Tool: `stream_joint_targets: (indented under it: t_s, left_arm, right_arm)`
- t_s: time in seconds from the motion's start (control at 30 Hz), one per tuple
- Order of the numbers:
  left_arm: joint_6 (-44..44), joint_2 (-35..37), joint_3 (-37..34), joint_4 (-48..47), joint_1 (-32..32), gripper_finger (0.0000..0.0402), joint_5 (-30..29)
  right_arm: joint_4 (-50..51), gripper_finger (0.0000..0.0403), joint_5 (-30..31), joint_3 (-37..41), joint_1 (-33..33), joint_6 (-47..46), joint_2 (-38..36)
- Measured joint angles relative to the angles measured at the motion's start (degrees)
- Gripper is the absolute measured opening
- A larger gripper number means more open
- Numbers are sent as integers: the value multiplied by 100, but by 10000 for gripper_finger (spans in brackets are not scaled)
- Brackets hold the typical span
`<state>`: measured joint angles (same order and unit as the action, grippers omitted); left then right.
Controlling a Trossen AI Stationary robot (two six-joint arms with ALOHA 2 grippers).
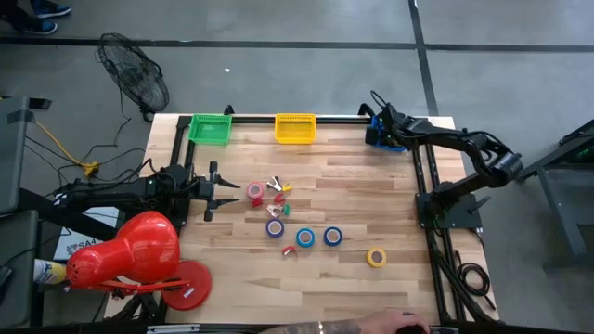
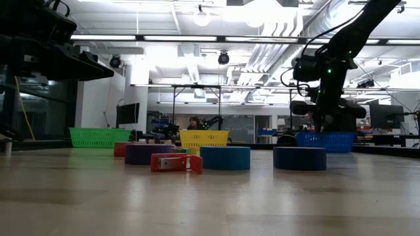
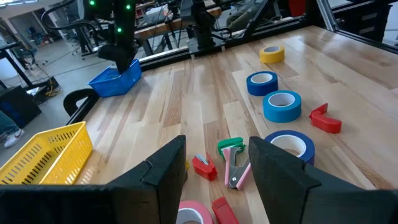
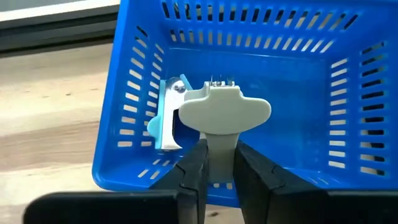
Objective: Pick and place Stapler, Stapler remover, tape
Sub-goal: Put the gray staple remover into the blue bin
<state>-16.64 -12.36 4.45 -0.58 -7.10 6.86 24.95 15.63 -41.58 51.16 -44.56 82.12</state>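
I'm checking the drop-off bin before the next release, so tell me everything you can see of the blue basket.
The blue basket looks like moulded plastic, with slotted walls and a solid floor. It stands upright at the table's far right corner, beside the yellow basket. A pale blue-and-white item leans inside against one wall. The right gripper hangs over it, pinching a pale grey wing-shaped piece.

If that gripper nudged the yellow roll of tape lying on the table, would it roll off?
Probably not: the yellow tape roll lies flat on its side on the wooden table, so a nudge would likely slide it. Being a small ring with a hollow core, it looks light. Tipped onto its edge, it could roll.
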Motion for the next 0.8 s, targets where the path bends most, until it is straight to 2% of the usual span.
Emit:
stream_joint_targets:
  t_s: [0.13, 0.27, 0.63, 0.8]
  left_arm:
    - [-1, 0, -1, 0, -1, 172, 0]
    - [-2, 2, -2, -2, -1, 172, 1]
    - [0, 0, 0, 0, 0, 172, 1]
    - [0, 0, 0, -2, 0, 172, 1]
  right_arm:
    - [1, 57, 36, 0, 37, -44, -17]
    - [-17, 76, 32, 0, 108, -46, -26]
    - [-292, 185, -297, 0, 175, 154, -32]
    - [-438, 222, -424, 0, 173, 346, -190]
